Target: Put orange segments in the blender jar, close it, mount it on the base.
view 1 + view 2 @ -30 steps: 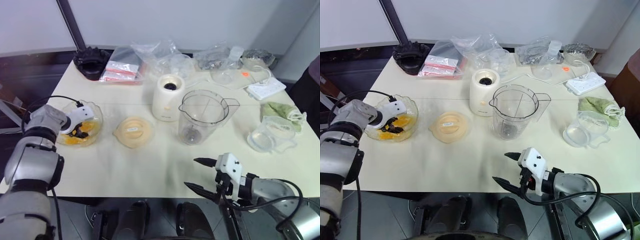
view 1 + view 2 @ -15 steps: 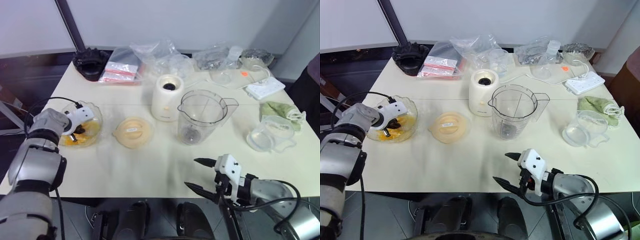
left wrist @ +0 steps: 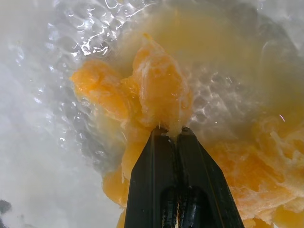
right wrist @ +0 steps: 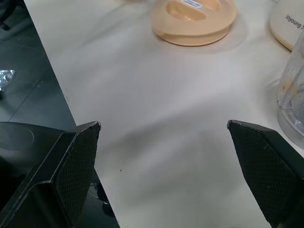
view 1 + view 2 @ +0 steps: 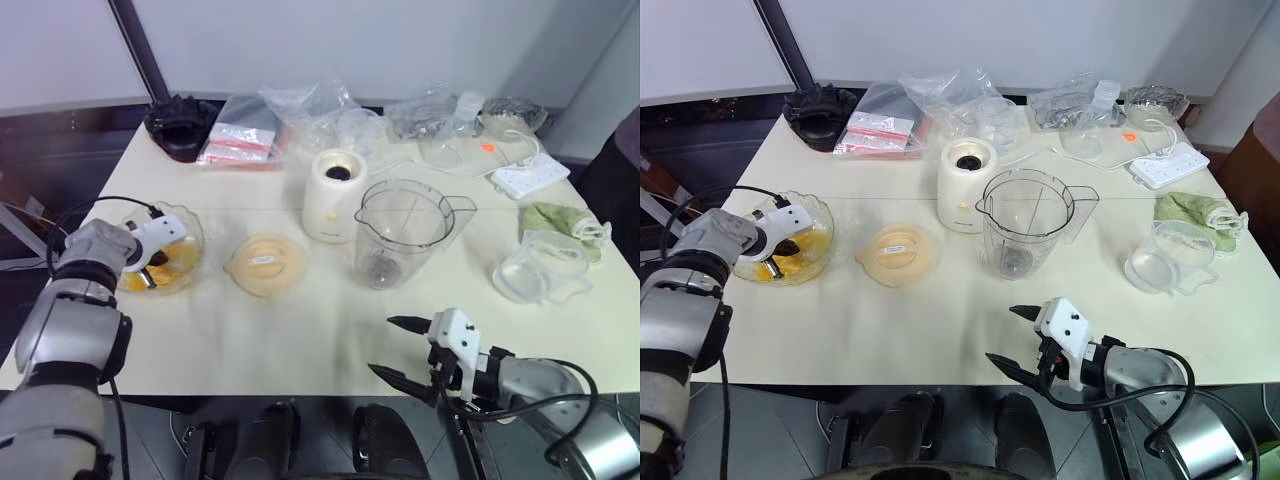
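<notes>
Table: a pale table (image 5: 300,330) seen from the robot's side, with twelve o'clock at the far edge.
Orange segments: a glossy yellow-orange heap (image 3: 142,95) lies in a scalloped glass bowl (image 5: 190,262) at about nine o'clock.
Left gripper: the left gripper (image 3: 169,132) is dipped into that bowl, its two black fingers pinched together with a thin edge of an orange segment caught at the tips; the hold looks slight.
Blender jar: the clear jar (image 5: 405,232) stands upright and open near the table's centre, toward two o'clock. I judge it not yet filled.
Base: the cream base (image 5: 336,195) stands just beside the jar, at its eleven o'clock.
Lid: a flat cream lid (image 5: 266,262) lies between bowl and jar.
Right gripper: the right gripper (image 5: 410,350) hovers at five o'clock over the near edge, fingers spread wide, holding nothing.
Step in hand: picking a segment from the bowl.
Next move: probably lift it clear, carry it across over the lid, and drop it into the jar's mouth; a weak pinch could let the slippery fruit fall.
</notes>
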`<state>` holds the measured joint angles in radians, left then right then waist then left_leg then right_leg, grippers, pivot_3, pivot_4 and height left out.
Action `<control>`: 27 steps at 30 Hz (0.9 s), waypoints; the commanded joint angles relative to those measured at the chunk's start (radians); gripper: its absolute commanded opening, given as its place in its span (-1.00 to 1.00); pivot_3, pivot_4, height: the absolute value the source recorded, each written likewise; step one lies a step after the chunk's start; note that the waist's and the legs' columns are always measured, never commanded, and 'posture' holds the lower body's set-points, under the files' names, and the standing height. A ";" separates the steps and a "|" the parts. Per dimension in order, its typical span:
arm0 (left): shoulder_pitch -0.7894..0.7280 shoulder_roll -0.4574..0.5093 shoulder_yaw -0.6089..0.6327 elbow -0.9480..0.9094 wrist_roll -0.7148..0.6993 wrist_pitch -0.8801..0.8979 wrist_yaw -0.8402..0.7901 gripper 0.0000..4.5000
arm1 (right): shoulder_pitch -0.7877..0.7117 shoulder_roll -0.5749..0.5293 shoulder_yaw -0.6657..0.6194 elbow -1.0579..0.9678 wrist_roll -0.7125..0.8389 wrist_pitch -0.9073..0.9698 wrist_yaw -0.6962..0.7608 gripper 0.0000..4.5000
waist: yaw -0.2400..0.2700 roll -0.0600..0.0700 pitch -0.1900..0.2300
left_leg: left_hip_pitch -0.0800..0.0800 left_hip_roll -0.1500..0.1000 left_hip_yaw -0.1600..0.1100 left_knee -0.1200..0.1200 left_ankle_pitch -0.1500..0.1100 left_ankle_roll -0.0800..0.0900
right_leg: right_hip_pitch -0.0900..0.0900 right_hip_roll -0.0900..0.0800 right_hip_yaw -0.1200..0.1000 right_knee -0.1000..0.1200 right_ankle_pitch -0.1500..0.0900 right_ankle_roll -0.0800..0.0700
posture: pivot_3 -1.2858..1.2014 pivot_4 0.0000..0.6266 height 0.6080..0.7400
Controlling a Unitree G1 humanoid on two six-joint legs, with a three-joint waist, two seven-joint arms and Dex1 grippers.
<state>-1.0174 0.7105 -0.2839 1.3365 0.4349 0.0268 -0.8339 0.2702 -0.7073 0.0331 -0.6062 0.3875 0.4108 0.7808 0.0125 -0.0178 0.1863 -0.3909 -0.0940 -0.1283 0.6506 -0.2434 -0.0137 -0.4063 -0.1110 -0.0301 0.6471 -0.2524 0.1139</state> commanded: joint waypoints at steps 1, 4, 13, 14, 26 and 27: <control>-0.049 0.048 0.019 -0.029 -0.017 -0.036 -0.031 -0.99 | 0.006 -0.003 -0.027 -0.038 0.012 -0.021 0.008 1.00 | 0.000 -0.002 0.001 | 0.000 0.000 0.000 0.000 0.000 0.000 | 0.000 0.000 0.000 0.000 0.000 0.000 | 0.03 -0.52 1.00; -0.088 0.083 0.044 -0.083 -0.055 -0.073 -0.112 -0.99 | 0.000 0.002 -0.021 -0.040 0.009 -0.016 0.001 1.00 | 0.000 -0.007 0.004 | -0.002 0.000 0.000 0.000 0.000 0.000 | -0.002 0.000 0.000 0.000 0.000 -0.001 | 0.03 -0.52 1.00; 0.000 0.215 0.250 -0.218 -0.310 0.004 -0.411 -0.99 | -0.048 0.024 0.009 -0.027 -0.007 -0.028 -0.005 1.00 | -0.016 -0.007 0.004 | -0.003 0.000 0.001 -0.004 0.000 0.000 | -0.004 -0.001 0.000 -0.003 0.002 -0.004 | 0.03 -0.52 1.00; 0.019 0.230 0.259 -0.223 -0.322 0.008 -0.430 -0.99 | -0.056 0.023 0.013 -0.024 -0.011 -0.029 -0.004 1.00 | -0.021 -0.007 0.004 | -0.003 0.000 0.001 -0.004 0.000 0.000 | -0.004 -0.001 0.000 -0.002 0.002 -0.004 | 0.03 -0.52 1.00; 0.175 0.334 0.530 -0.281 -0.650 0.280 -0.681 -0.99 | -0.139 0.015 -0.009 -0.090 0.005 0.029 -0.033 1.00 | -0.017 -0.007 0.004 | -0.003 0.000 -0.001 -0.002 0.000 0.000 | -0.004 -0.001 0.000 -0.002 0.002 -0.004 | 0.03 -0.52 1.00; 0.178 0.336 0.539 -0.287 -0.661 0.294 -0.681 -0.99 | -0.144 0.016 -0.007 -0.098 0.006 0.039 -0.038 1.00 | -0.017 -0.007 0.004 | -0.003 0.000 -0.001 -0.002 0.000 0.000 | -0.004 -0.001 0.000 -0.002 0.002 -0.004 | 0.03 -0.52 1.00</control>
<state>-0.8313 1.0225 0.2212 1.0768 -0.1878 0.2969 -1.5051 0.1347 -0.6893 0.0413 -0.6564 0.3768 0.4428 0.7513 -0.0049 -0.0245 0.1903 -0.3938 -0.0937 -0.1293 0.6480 -0.2436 -0.0137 -0.4100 -0.1122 -0.0300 0.6452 -0.2509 0.1102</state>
